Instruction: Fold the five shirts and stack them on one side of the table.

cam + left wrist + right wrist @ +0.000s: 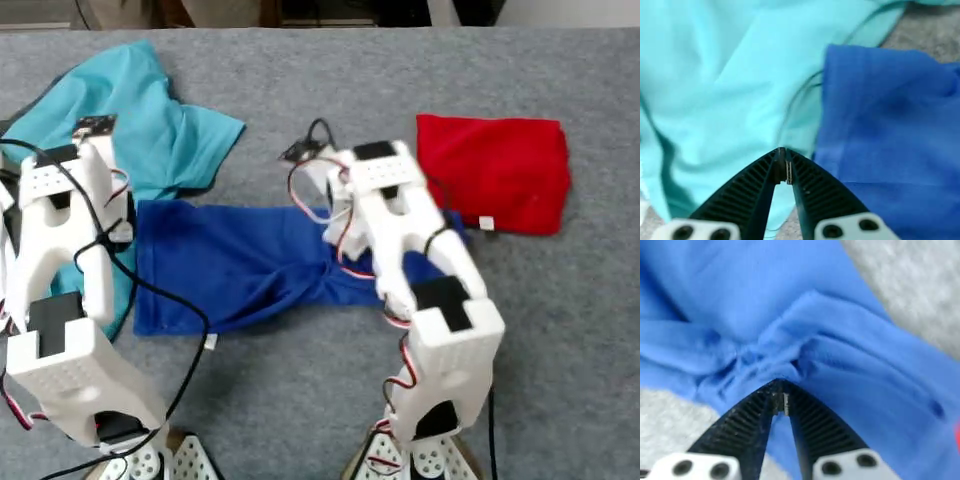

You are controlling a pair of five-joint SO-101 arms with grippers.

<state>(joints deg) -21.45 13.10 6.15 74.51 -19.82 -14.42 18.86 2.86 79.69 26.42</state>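
Blue shirt (230, 265), bunched
Soft, limp (hem corners probably grip best): right jaws shut over its gathers, empty; left jaws pressed together over teal shirt (160, 130).

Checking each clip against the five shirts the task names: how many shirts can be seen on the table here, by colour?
turquoise shirt: 1
blue shirt: 1
red shirt: 1
white shirt: 1
dark grey shirt: 1
Total: 5 shirts in sight
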